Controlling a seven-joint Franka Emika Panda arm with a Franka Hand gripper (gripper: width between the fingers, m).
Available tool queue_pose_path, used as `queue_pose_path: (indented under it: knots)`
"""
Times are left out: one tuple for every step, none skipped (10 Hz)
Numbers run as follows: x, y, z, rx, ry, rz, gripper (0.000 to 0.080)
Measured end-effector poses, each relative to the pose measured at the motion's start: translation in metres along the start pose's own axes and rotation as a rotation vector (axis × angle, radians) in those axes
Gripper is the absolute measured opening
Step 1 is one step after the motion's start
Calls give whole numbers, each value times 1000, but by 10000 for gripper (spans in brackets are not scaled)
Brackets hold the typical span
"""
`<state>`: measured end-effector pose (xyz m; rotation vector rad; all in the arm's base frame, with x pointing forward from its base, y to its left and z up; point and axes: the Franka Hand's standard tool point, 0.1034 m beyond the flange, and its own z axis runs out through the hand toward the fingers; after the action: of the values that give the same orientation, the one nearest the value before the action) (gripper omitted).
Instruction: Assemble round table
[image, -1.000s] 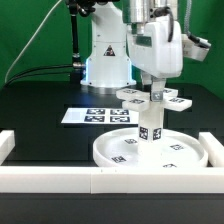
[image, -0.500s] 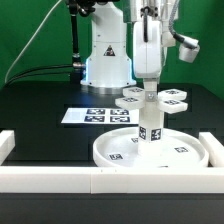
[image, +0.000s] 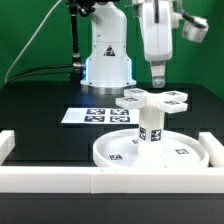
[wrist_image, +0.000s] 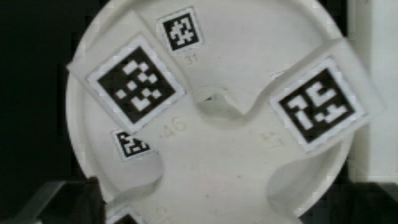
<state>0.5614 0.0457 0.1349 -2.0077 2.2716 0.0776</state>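
Exterior view: pincer (image: 158, 76) hangs above the cross-shaped piece (image: 153, 98), clear of it, holding nothing; jaws wide open. Cross sits atop the post (image: 150, 127), post upright in the disc (image: 150, 150) on the tabletop (image: 40, 105). Looks like final seating; next, check the cross is tight.

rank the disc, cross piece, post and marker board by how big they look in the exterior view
1. disc, widest and nearest the camera
2. cross-shaped piece and marker board: similar apparent span, board partly hidden, so unranked
3. post, smallest
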Motion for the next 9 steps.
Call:
queue_pose_path:
  knots:
    - [2,1,4,-2,5,-42,643]
    - [2,2,7,-6,7,-122,649]
    - [2,2,7,-6,7,-187,649]
    - [2,2,7,-7,6,-237,649]
    - [2,2,7,-8,6,-235,649]
    - [2,2,8,-8,7,-236,649]
    - [2,2,8,-9,7,-238,649]
    - [2,3,8,-9,7,-239,649]
    - [2,3,9,-10,7,-239,649]
